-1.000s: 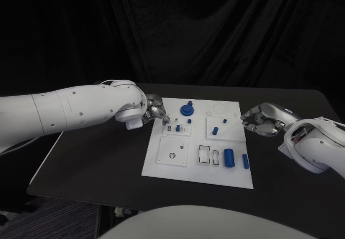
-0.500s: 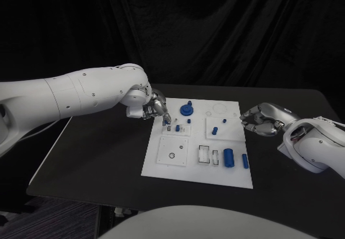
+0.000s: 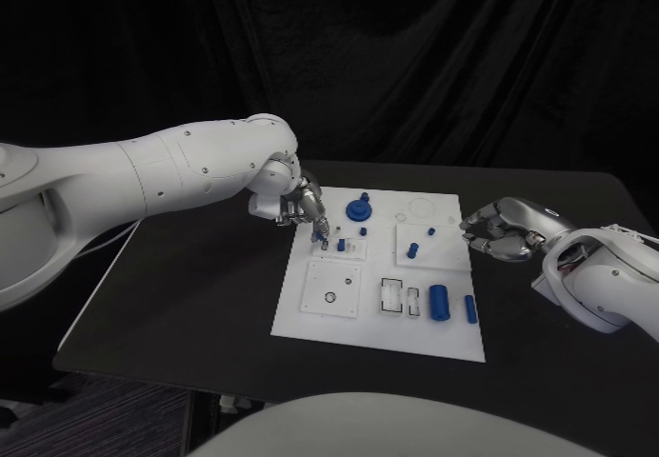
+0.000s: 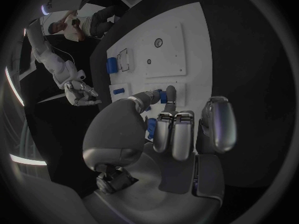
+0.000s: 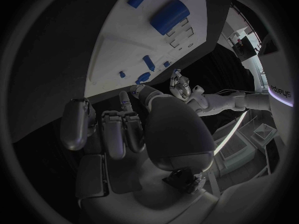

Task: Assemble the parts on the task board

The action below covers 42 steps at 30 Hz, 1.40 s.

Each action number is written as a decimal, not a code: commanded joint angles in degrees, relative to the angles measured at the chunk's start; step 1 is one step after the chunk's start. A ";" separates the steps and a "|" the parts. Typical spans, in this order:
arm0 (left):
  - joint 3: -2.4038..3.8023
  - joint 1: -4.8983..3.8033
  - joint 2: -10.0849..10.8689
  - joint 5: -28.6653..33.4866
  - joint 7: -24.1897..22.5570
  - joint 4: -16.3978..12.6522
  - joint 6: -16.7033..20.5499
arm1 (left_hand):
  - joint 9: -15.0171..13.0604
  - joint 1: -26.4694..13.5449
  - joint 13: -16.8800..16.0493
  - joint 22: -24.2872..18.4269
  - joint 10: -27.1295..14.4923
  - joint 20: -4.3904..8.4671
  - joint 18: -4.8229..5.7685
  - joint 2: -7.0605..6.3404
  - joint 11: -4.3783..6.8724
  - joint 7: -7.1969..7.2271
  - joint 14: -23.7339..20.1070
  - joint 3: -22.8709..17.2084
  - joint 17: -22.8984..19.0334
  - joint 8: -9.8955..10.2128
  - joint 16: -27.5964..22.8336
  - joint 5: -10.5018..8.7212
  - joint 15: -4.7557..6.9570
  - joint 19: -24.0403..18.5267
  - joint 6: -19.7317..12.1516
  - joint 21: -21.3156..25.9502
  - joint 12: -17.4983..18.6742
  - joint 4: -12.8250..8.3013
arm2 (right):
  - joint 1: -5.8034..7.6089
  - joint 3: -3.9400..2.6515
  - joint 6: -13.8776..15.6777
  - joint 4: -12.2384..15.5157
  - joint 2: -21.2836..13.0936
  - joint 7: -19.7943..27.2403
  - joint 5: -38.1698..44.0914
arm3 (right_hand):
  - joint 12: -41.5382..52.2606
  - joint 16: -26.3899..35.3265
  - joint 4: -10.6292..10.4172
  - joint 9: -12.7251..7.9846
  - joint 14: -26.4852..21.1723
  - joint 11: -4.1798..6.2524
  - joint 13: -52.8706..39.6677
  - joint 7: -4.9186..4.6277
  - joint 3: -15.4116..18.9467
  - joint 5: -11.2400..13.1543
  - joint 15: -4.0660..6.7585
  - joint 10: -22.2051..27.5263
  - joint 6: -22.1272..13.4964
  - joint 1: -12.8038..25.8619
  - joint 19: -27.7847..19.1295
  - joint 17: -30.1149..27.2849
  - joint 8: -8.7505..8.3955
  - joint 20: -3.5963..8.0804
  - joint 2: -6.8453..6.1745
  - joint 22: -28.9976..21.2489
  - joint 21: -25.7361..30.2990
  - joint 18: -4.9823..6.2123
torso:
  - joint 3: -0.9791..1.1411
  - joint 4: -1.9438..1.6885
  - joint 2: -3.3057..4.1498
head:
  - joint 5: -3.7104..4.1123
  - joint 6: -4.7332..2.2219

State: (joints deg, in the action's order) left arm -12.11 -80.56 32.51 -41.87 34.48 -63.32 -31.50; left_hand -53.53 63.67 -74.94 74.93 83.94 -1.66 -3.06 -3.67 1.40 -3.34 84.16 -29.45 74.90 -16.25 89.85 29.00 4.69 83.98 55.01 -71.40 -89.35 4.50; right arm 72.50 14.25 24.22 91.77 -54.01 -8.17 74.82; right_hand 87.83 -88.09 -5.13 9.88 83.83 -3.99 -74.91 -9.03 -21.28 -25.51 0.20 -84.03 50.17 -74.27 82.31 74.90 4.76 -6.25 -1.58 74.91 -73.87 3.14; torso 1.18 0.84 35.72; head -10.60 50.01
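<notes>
Left arm has swung further in over the desk since a second ago, and the left hand [image 3: 305,211] now hangs over the task board's [image 3: 324,314] far left corner, fingertips down near the small upright pegs. In the left wrist view a small blue part [image 4: 163,95] sits between thumb and fingertips [image 4: 169,91], so it looks pinched; the other fingers are curled in. Right hand [image 3: 497,229] has not moved: it hovers off the board's right edge above the desk [image 3: 192,314], fingers curled in, nothing seen in it.

One task board, a white plate, lies mid-desk, long side running away from the robot. Blue parts on it, counted from the head view: one large round knob piece [image 3: 358,207] at the far left, one fat cylinder [image 3: 437,300] and one thin rod [image 3: 469,307] lying near the right front, one short peg [image 3: 410,250] on the right middle square, plus about three tiny studs around the middle, too small to tell apart. One square plate with a black ring [image 3: 329,296] sits at the left front.
</notes>
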 commanded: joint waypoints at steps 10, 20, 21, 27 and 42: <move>0.05 0.16 -4.71 -6.90 1.90 5.08 -7.32 | -1.37 -0.72 -15.06 10.29 6.06 -0.22 -0.58 0.25 -0.12 0.39 5.84 -4.79 15.10 -1.02 0.15 -0.81 -0.25 0.19 0.85 -0.54 -0.65 -6.40 | -0.13 -0.04 0.09 0.03 0.50 -0.93 0.05 | -0.29 0.33 -0.08 -0.07 5.03 -0.26 -12.00 -0.09 -0.38 -0.21 -0.28 -2.64 0.02 -0.24 -0.38 11.96 -0.33 0.12 -0.22 9.35 0.29 0.95 | 0.00 0.05 0.05 | -0.64 -0.01; 0.05 0.78 -7.99 -8.01 2.94 9.54 -11.26 | -1.52 -0.98 -15.06 10.23 6.06 -0.20 -0.63 0.32 -0.08 0.44 5.84 -4.85 15.10 -0.82 0.15 -1.88 -0.22 0.09 0.81 -0.36 -0.65 -7.02 | -0.12 -0.04 0.04 0.13 0.59 -0.97 0.05 | -0.31 0.35 -0.07 -0.12 5.02 -0.28 -11.97 -0.12 -0.43 -0.23 -0.29 -2.61 -0.11 -0.24 -0.40 11.93 -0.41 0.12 -0.21 9.34 0.34 0.95 | 0.05 0.02 -0.04 | -0.72 -0.01; 0.05 0.84 -8.21 -8.04 3.01 9.74 -11.49 | -1.52 -0.98 -15.06 10.23 6.06 -0.20 -0.63 0.32 -0.08 0.44 5.84 -4.85 15.10 -0.82 0.15 -1.88 -0.22 0.09 0.81 -0.36 -0.65 -7.02 | -0.12 -0.04 0.04 0.17 0.60 -0.97 0.05 | -0.31 0.35 -0.07 -0.12 5.02 -0.28 -11.97 -0.12 -0.43 -0.23 -0.29 -2.61 -0.11 -0.24 -0.40 11.93 -0.41 0.12 -0.21 9.34 0.34 0.95 | 0.06 0.02 -0.02 | -0.71 -0.01; 0.06 1.07 -9.32 -8.11 3.25 11.14 -12.31 | -1.57 -0.90 -15.06 10.22 6.06 -0.18 -0.63 0.31 -0.06 0.44 5.84 -5.01 15.10 -0.72 0.15 -1.98 -0.20 0.08 0.81 -0.35 -0.65 -7.50 | -0.12 -0.04 -0.06 0.23 0.62 -1.03 0.05 | -0.31 0.35 -0.07 -0.12 5.02 -0.28 -11.97 -0.12 -0.43 -0.23 -0.29 -2.61 -0.11 -0.24 -0.40 11.93 -0.41 0.12 -0.21 9.34 0.34 0.95 | 0.03 0.00 -0.04 | -0.89 -0.01; 0.06 2.11 -10.80 -8.12 2.52 12.88 -8.83 | -1.59 -1.07 -15.06 10.17 6.06 -0.18 -0.66 0.52 -0.13 0.32 5.84 -5.10 15.10 -0.47 0.15 -2.01 -0.22 0.01 0.53 -0.18 -0.65 -7.64 | -0.12 -0.04 -0.28 0.22 0.81 -1.10 0.05 | -0.33 0.37 -0.08 -0.14 5.01 -0.30 -11.96 -0.13 -0.47 -0.23 -0.30 -2.58 -0.11 -0.21 -0.42 11.91 -0.41 0.11 -0.19 9.32 0.39 0.96 | 0.03 -0.01 -0.06 | -1.05 -0.01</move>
State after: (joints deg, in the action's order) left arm -12.09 -78.64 21.85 -49.57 37.69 -50.61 -41.64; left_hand -55.12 62.43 -74.94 74.91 83.94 -1.66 -3.07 -3.84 1.40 -3.34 84.15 -30.46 74.90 -16.85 89.85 27.07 4.70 83.97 55.82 -71.79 -89.80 1.09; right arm 72.50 14.25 24.15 91.89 -53.22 -8.17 74.79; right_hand 87.84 -88.09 -5.29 9.83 83.83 -4.00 -74.91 -9.03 -21.44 -25.51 0.20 -84.03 50.17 -74.27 82.31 74.90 4.54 -6.25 -1.58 74.90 -73.87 3.14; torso 1.21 0.84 35.66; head -11.63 50.01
